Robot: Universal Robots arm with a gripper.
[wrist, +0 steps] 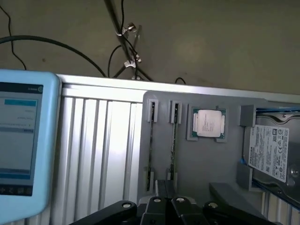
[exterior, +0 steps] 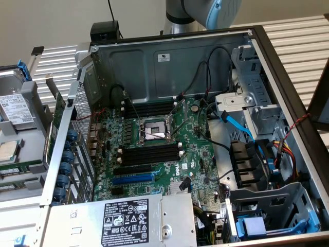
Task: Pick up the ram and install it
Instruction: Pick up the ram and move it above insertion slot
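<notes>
I see the end effector (wrist: 165, 202) closed and empty, directly above two ram sticks (wrist: 174, 140) standing edge-up in the gray holder tray (wrist: 206, 164). Nothing is picked; the motherboard's black memory slots (exterior: 149, 154) remain unfilled.

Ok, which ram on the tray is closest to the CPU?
Find the grey tray holding the hard drive. Right beside its CPU stands the ram, a thin dark stick on edge. The other stick sits farther off, nearer the ribbed table.
</notes>
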